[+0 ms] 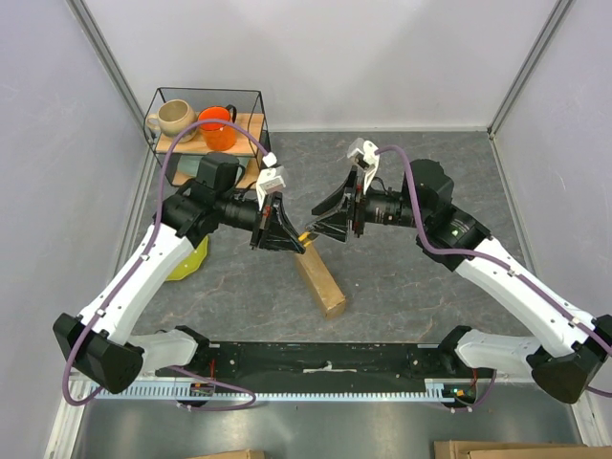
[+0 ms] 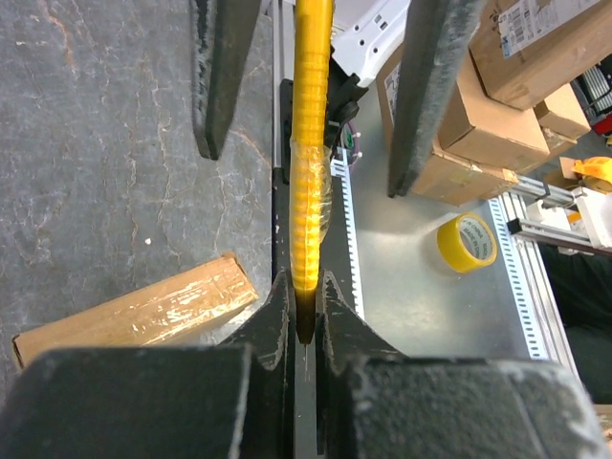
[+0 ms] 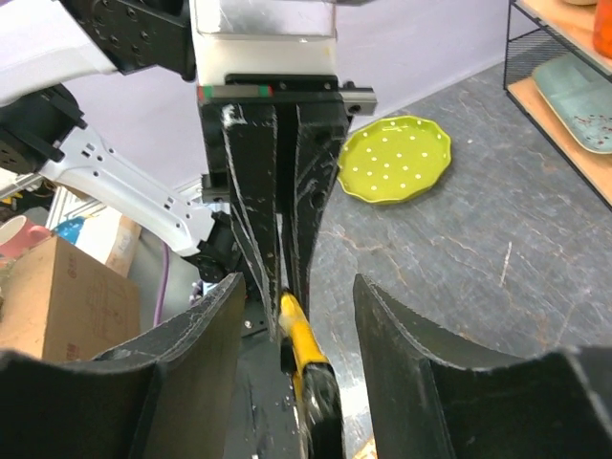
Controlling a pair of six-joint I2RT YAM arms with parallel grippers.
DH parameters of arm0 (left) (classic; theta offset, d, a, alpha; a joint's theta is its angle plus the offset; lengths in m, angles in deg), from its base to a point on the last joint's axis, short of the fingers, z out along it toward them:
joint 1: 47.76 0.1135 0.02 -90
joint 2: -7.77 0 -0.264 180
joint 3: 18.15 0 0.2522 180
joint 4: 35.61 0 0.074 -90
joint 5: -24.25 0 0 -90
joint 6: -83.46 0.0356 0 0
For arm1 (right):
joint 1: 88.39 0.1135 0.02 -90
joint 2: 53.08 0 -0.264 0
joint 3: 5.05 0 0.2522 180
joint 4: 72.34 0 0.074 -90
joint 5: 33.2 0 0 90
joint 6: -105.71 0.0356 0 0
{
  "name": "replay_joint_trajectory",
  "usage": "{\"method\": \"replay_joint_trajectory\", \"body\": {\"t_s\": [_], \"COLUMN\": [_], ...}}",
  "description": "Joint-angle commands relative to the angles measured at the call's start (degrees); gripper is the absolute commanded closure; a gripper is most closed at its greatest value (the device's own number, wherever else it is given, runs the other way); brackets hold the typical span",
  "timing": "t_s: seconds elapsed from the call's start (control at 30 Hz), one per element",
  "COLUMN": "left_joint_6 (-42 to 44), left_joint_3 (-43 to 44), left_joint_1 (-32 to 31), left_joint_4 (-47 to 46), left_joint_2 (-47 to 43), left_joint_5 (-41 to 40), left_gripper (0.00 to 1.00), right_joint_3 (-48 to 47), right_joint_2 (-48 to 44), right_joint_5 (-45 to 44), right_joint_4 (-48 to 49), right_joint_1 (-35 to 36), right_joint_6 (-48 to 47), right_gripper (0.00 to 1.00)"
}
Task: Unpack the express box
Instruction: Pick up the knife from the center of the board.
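Nearest the lens in the left wrist view, the left gripper (image 2: 304, 306) has its fingers (image 2: 273, 320) clenched on the lower end of a slim yellow tool (image 2: 311, 143), which runs straight up the middle of that frame. The right gripper (image 3: 298, 301) faces it with its fingers (image 3: 196, 373) spread wide, one on each side of the tool and touching nothing.

This looks like a handover of the tool, probably a cutter. If the left fingers let go before the right ones close, the tool would fall onto the table (image 1: 402, 287) or the box. A skewed grip would leave its working end pointing badly at the tape. Nothing pins the box, so pressure from the tool could make it slide or turn rather than slit.

The express box (image 1: 320, 282) lies flat on the table in the centre of the top view, just below the two grippers. Its long axis runs diagonally, the upper-left end under the tool and the other end pointing to the lower right, towards the arm bases. The left wrist view shows its taped face up at lower left. A green plate (image 3: 394, 158) lies well apart.
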Motion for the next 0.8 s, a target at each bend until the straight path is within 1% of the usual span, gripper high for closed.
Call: {"method": "replay_joint_trajectory", "body": {"t_s": [0.0, 0.07, 0.13, 0.23, 0.27, 0.37, 0.43, 0.53, 0.63, 0.67, 0.77], "left_joint_6": [-4.9, -5.2, -6.0, -7.4, -7.6, -8.4, -8.8, -9.0, -9.0, -9.0, -8.9], "left_joint_3": [-1.1, -1.0, -0.7, -0.7, -0.7, -0.7, -0.8, -1.1, -1.4, -1.5, -1.8], "left_joint_1": [0.1, 0.1, 0.1, 0.1, 0.2, 0.4, 0.4, 0.4, 0.4, 0.4, 0.4], "left_joint_4": [-5.9, -6.3, -7.1, -8.1, -8.3, -8.9, -9.2, -9.4, -9.4, -9.5, -9.4], "left_joint_2": [-1.6, -1.6, -1.6, -1.6, -1.6, -1.6, -1.5, -1.5, -1.5, -1.6, -1.7], "left_joint_5": [2.7, 2.7, 2.8, 3.3, 3.3, 3.4, 3.5, 3.5, 3.3, 3.3, 3.1], "left_gripper": [0.98, 0.98, 0.98, 0.98, 0.98, 0.98, 0.98, 0.98, 0.98, 0.98, 0.98], "right_joint_3": [0.5, 0.8, 1.7, 2.8, 3.0, 4.5, 5.3, 5.5, 4.1, 3.9, 3.9], "right_joint_2": [1.8, 2.5, 2.3, 1.8, 1.5, 0.1, -1.0, -1.2, 0.6, 1.1, 2.0], "right_joint_5": [4.0, 4.9, 5.0, 4.8, 4.7, 4.0, 3.0, 3.5, 4.5, 4.8, 5.5], "right_joint_4": [6.1, 6.6, 7.3, 7.2, 7.2, 7.0, 7.5, 9.1, 11.4, 11.9, 14.5], "right_joint_1": [0.0, 0.0, 0.1, 0.1, 0.0, 0.1, 0.0, 0.1, 0.0, 0.0, 0.0], "right_joint_6": [3.2, 3.5, 4.1, 4.0, 4.0, 3.8, 3.9, 4.4, 5.7, 6.4, 7.6], "right_gripper": [0.46, 0.48, 0.48, 0.45, 0.42, 0.4, 0.4, 0.43, 0.49, 0.53, 0.58]}}
